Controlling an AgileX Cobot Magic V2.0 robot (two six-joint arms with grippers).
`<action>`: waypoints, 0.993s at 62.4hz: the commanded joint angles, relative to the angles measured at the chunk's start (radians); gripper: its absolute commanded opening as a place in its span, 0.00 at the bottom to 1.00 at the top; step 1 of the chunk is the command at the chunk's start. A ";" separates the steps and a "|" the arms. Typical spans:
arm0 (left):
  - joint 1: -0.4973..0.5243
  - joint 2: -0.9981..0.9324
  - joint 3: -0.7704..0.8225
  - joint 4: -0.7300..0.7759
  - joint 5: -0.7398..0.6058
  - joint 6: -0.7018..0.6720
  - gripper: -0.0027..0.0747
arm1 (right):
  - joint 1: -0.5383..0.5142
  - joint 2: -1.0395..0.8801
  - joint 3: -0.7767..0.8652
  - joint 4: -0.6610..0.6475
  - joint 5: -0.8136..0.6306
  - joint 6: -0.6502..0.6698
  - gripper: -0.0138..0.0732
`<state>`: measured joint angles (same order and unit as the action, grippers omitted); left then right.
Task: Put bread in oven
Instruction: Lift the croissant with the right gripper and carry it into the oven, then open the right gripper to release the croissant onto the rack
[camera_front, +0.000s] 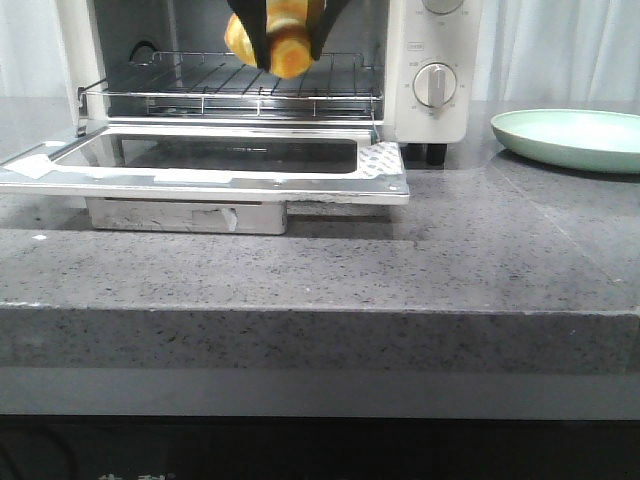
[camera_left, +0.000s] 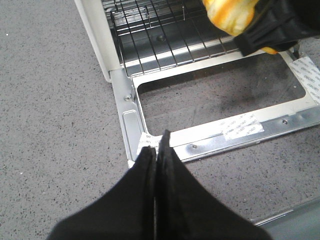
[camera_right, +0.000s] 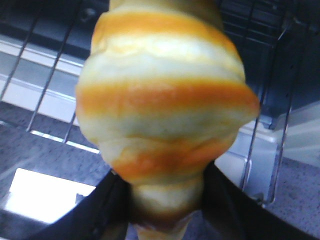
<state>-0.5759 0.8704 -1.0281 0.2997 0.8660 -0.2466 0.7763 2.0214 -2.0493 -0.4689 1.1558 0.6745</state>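
The bread, a glossy orange roll with pale stripes, hangs just above the front of the wire rack of the cream-white oven. My right gripper is shut on the bread, its black fingers on either side of the roll's narrow end. The bread fills the right wrist view, with the rack behind it. The glass door lies folded down flat. In the left wrist view the left gripper is shut with nothing held, over the near left corner of the door; the bread shows there too.
A pale green plate rests on the grey speckled counter to the right of the oven. The open door juts out toward the counter's front, with taped patches at its corners. Round knobs sit on the oven's right panel.
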 joint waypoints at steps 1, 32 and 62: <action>0.001 -0.009 -0.028 0.015 -0.073 -0.009 0.01 | -0.002 -0.018 -0.072 -0.108 0.004 -0.001 0.25; 0.001 -0.009 -0.028 0.015 -0.073 -0.009 0.01 | -0.002 0.002 -0.072 -0.150 -0.019 -0.020 0.28; 0.001 -0.009 -0.028 0.015 -0.073 -0.009 0.01 | 0.005 -0.028 -0.072 -0.058 -0.005 -0.038 0.77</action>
<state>-0.5759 0.8704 -1.0281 0.2997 0.8615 -0.2466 0.7780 2.0824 -2.0837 -0.5211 1.1548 0.6466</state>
